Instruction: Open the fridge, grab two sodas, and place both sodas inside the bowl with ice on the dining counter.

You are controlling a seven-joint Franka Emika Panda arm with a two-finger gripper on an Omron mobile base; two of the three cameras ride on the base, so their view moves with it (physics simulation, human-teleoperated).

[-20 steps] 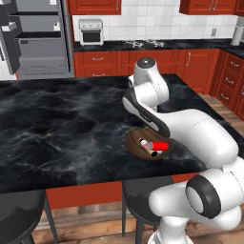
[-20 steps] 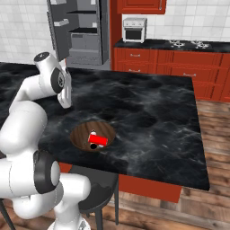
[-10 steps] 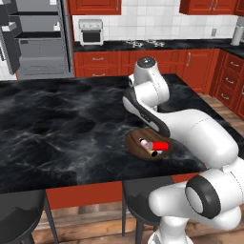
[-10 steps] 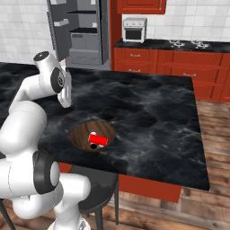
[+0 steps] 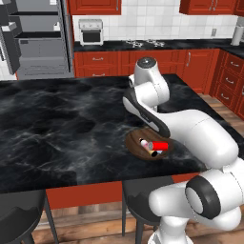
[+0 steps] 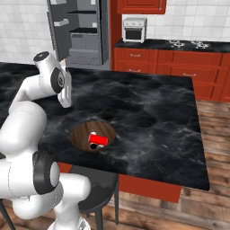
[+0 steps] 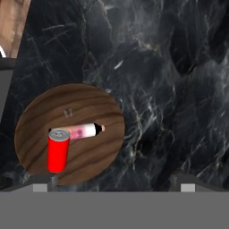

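Sodas are what the task is about, and one red soda can (image 7: 58, 152) lies inside the bowl (image 7: 40, 116), on its side, with its pale end turned away from the jaws in the hand view. Touching it lies a second small cylinder (image 7: 83, 131), pale pink with a dark tip; whether this is the other soda I cannot tell. Beyond these two, on the far part of the bowl floor, a tiny faint cube (image 7: 67, 112) is visible, probably the ice.

The bowl is round, dark brown and wooden. It rests on the dining counter (image 7: 170, 80), the black slab with white veins, near the edge where the stools (image 6: 96, 184) stand. In the hand view the bowl is below the gripper (image 7: 114, 187) and toward the left jaw; the left fingertip (image 7: 40, 188) stands over the near rim of the bowl, and the right fingertip is over bare counter, well apart from the bowl.

The jaws stand wide apart, about as far as they go, and they hold nothing. No finger touches the can or the bowl.

In the right base view the red can (image 6: 97, 139) shows in the bowl (image 6: 81, 134), and the arm's hand hangs above the counter (image 6: 152, 112), just behind the bowl. In the left base view the can (image 5: 160, 145) is in full view and the bowl (image 5: 136, 143) lies partly behind the arm. Far behind the jaws, across the counter, the fridge (image 6: 78, 31) stands with its doors open.
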